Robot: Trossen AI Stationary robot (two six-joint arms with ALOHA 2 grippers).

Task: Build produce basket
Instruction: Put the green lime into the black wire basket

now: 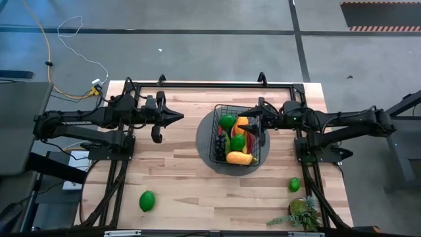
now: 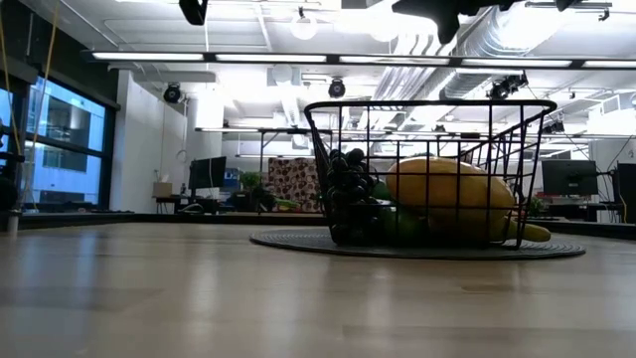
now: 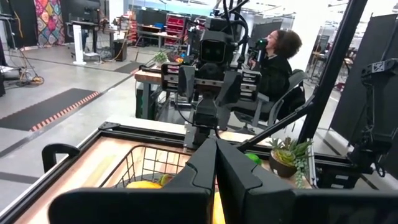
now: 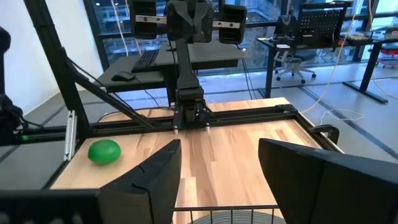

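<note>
Basket [image 1: 234, 135] is sitting on the round grey mat [image 1: 204, 141], roughly mid-table and slightly toward the right arm's side. It's holding produce: a green round fruit [image 1: 227, 121] at the far-left corner, an orange piece [image 1: 242, 122] next to it, another green fruit [image 1: 237, 143] in the middle with red pieces [image 1: 245, 141] beside it, and a yellow-orange piece [image 1: 239, 158] at the near end. In the low view, purple grapes [image 2: 345, 189] are stacking against the basket's left wall and a big yellow fruit [image 2: 449, 197] is filling the centre.

Right gripper [image 1: 254, 122] is hovering over the basket's far-right edge, above the produce. Its fingers [image 4: 155, 177] are standing apart in the right wrist view, with nothing between them.

Left gripper [image 1: 179, 118] is waiting well left of the basket, off the mat, pointing toward it. Fingers [image 3: 208, 165] are clenched together and empty.

Two items are lying outside the basket: a green fruit [image 1: 147, 201] far to the near-left of it on bare wood, and a smaller green one [image 1: 294, 185] to the near-right, just beside the leafy plant [image 1: 299, 213].

A person [image 3: 277, 59] is sitting beyond the table in the left wrist view.
</note>
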